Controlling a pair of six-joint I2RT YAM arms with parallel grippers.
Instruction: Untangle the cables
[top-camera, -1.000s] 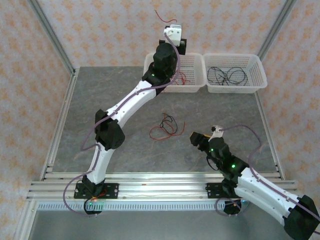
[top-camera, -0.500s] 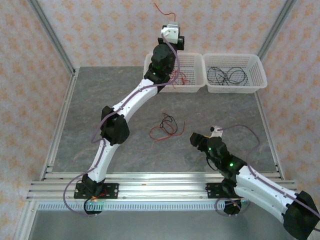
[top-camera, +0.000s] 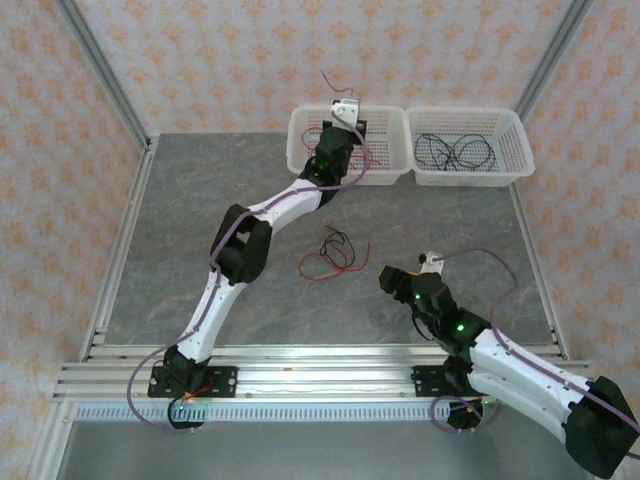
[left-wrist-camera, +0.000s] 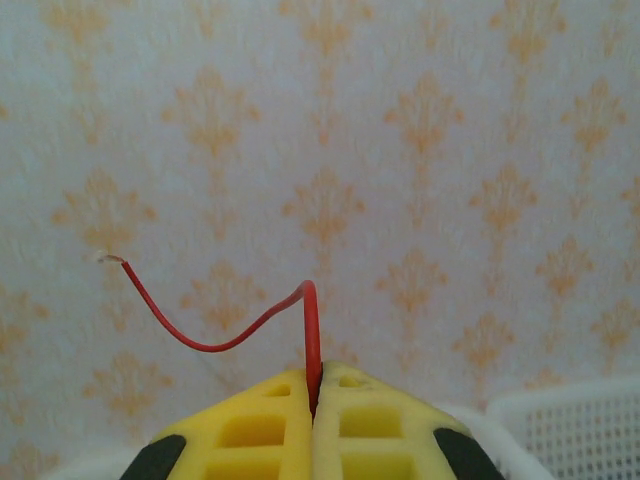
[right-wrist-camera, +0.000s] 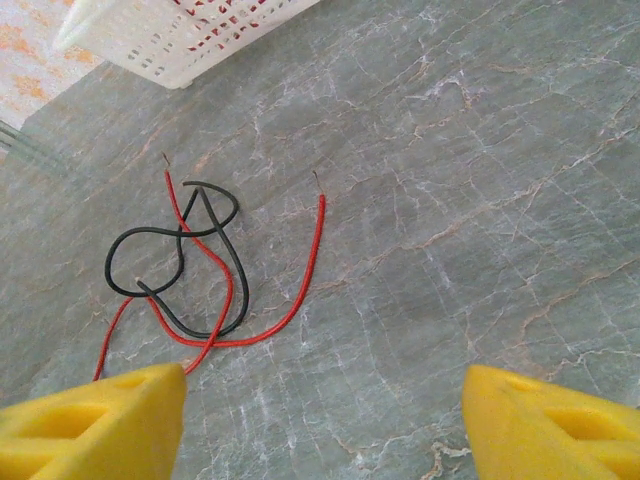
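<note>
Red wire (left-wrist-camera: 312, 330): pinched in L gripper (left-wrist-camera: 313, 388), over L basket (top-camera: 385, 178). Wire tangle (right-wrist-camera: 183, 250): before basket, R gripper (right-wrist-camera: 325, 385) nearer, spread.

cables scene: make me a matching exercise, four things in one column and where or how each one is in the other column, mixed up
Column one:
1. left claw
2. right claw
3. right basket
4. tangle of cables

Column two:
a. lies on the table, red and black strands crossed
b. shut on a red cable
c. open above the table
d. holds black cables

Pairs: 1-b, 2-c, 3-d, 4-a
</note>
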